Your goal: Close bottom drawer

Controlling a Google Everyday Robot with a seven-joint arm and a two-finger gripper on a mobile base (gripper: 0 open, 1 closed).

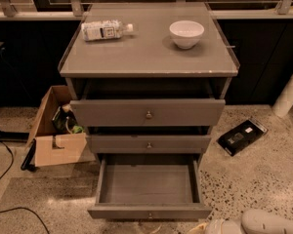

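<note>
The bottom drawer [147, 183] is the lowest of three grey drawers in a small cabinet. It is pulled far out, and its plain grey box is empty. Its low front panel [149, 211] faces me near the bottom edge of the camera view, with a small round knob [150, 215] at its middle. My gripper [205, 226] is at the bottom edge, just below the panel's right end and mostly cut off. The white arm [266, 222] runs off to the right behind it.
The middle drawer [149, 144] and top drawer [147, 112] stand slightly out. On the cabinet top [149, 52] lie a plastic bottle [106, 30] and a white bowl [186, 33]. An open cardboard box [56, 130] stands left, a black flat object [241, 136] lies right, and a cable [10, 208] runs front left.
</note>
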